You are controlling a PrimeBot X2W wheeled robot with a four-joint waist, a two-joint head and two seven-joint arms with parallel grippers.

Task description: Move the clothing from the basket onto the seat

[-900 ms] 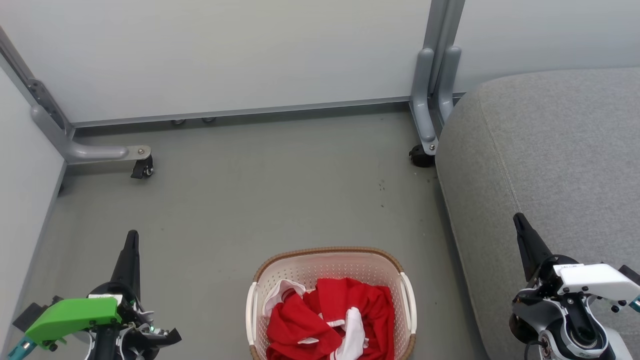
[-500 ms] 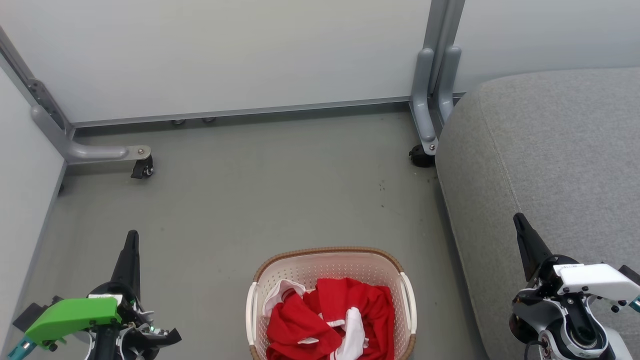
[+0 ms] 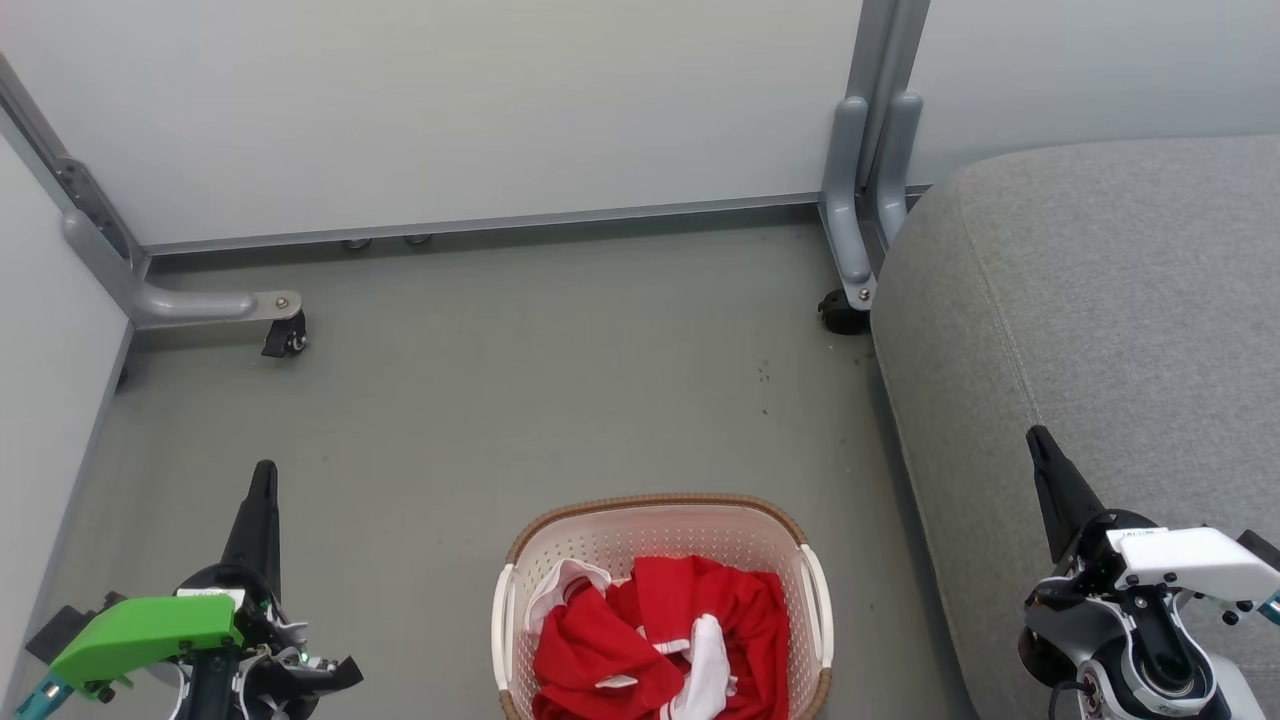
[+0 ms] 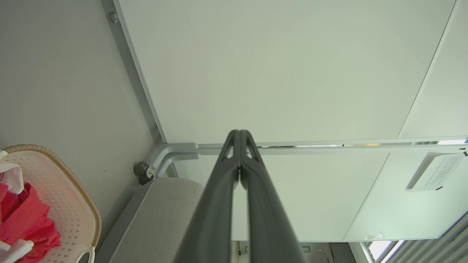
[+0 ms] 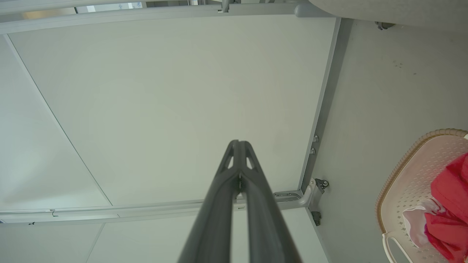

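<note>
Beside seat (image 3: 1110, 300), basket (image 3: 655, 502) long axis left-right; clothing (image 3: 725, 610) inside

We see soft fabric clothing (image 3: 720, 610), red with white trim and panels. The oval perforated plastic basket (image 3: 650, 500) is cream-white with a brown woven-look rim. The large woven-fabric seat cushion (image 3: 1120, 300) is plain grey, the floor (image 3: 500, 400) a dull grey-green. Our left claw (image 3: 264, 475) has dark fingers (image 3: 258, 525) and a bright green cover (image 3: 140, 630), our right claw (image 3: 1037, 440) a white one.
</note>
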